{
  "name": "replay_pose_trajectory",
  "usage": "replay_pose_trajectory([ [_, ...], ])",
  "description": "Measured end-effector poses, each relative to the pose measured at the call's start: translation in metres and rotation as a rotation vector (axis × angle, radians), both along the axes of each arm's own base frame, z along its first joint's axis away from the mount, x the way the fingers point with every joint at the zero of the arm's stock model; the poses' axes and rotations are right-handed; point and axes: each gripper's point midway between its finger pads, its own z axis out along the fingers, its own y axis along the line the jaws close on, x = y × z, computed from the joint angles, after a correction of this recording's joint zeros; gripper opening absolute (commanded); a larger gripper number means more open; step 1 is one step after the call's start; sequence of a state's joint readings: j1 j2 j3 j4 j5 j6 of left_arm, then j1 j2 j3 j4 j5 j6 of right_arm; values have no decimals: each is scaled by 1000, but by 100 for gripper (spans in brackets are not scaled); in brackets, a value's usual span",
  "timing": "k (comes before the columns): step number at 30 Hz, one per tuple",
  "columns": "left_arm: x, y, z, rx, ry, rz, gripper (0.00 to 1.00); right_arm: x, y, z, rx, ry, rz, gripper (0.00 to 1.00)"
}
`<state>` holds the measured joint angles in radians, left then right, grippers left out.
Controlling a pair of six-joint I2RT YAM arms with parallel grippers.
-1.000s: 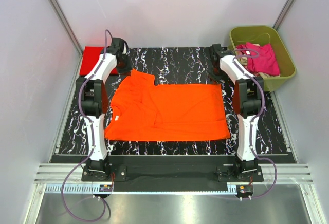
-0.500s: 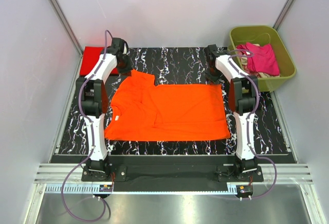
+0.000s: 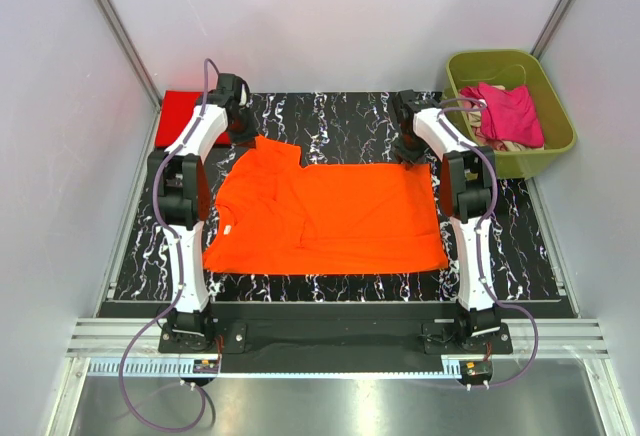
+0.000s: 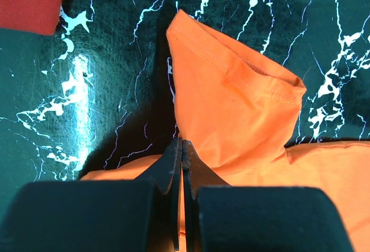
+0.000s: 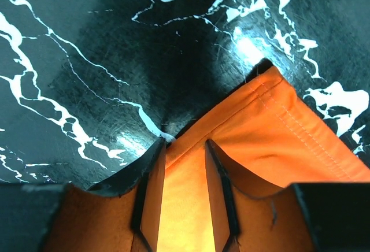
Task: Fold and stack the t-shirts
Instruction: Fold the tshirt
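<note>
An orange t-shirt (image 3: pixel 330 216) lies spread flat on the black marbled mat (image 3: pixel 340 121). My left gripper (image 3: pixel 245 136) is at its back left sleeve (image 4: pixel 237 96). The jaws are shut, and the cloth gathers into the tips (image 4: pixel 182 142). My right gripper (image 3: pixel 410 151) is over the shirt's back right hem corner (image 5: pixel 277 136). Its jaws (image 5: pixel 185 143) stand apart, with orange cloth lying loose in the gap. A folded red t-shirt (image 3: pixel 180 114) rests at the back left corner. Magenta pink and beige t-shirts (image 3: pixel 505 114) are piled in the tub.
The olive-green plastic tub (image 3: pixel 558 146) stands at the back right, beside the mat. Grey walls close in the left, right and back. A corner of the red shirt (image 4: pixel 29 0) shows in the left wrist view. Both arms reach along the mat's sides.
My right gripper has moved left onto the shirt's back right corner and its jaws have widened. The left arm and the shirt have stayed put.
</note>
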<state>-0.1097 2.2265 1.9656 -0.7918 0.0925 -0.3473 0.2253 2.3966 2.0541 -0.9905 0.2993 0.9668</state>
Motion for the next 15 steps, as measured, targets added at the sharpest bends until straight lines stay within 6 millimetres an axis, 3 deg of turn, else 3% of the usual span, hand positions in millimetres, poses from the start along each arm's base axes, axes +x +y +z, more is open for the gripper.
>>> replay_pose_trajectory([
  [8, -1, 0, 0, 0, 2, -1, 0, 3, 0, -1, -13, 9, 40, 31],
  [13, -3, 0, 1, 0, 3, -1, 0, 0, -1, -1, -20, 23, 65, 7],
  [15, -3, 0, 4, -1, -4, 0, 0, 0, -2, -1, -21, 26, 72, 3],
])
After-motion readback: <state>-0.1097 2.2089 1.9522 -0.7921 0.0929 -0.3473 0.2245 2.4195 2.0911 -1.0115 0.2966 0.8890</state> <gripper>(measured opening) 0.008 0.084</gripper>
